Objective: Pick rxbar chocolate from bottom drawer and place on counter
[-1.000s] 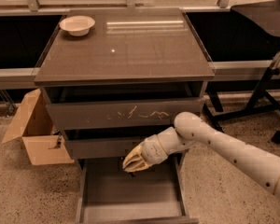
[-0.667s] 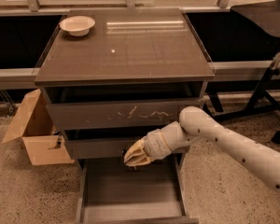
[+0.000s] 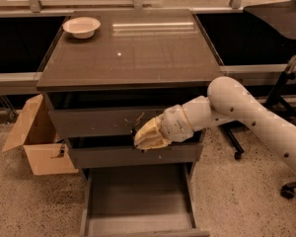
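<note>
Counter (image 3: pixel 138 53) above open bottom drawer (image 3: pixel 138 201)
Gripper (image 3: pixel 141 138) at counter's 6 o'clock, before middle drawer (image 3: pixel 103 155); shut

End effector (image 3: pixel 144 136) before middle drawer front (image 3: pixel 103 155); bottom drawer (image 3: pixel 138 204) open below, reachable from above.

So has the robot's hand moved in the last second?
Yes: the gripper has risen from the bottom of the middle drawer up to the scratched top drawer.
</note>
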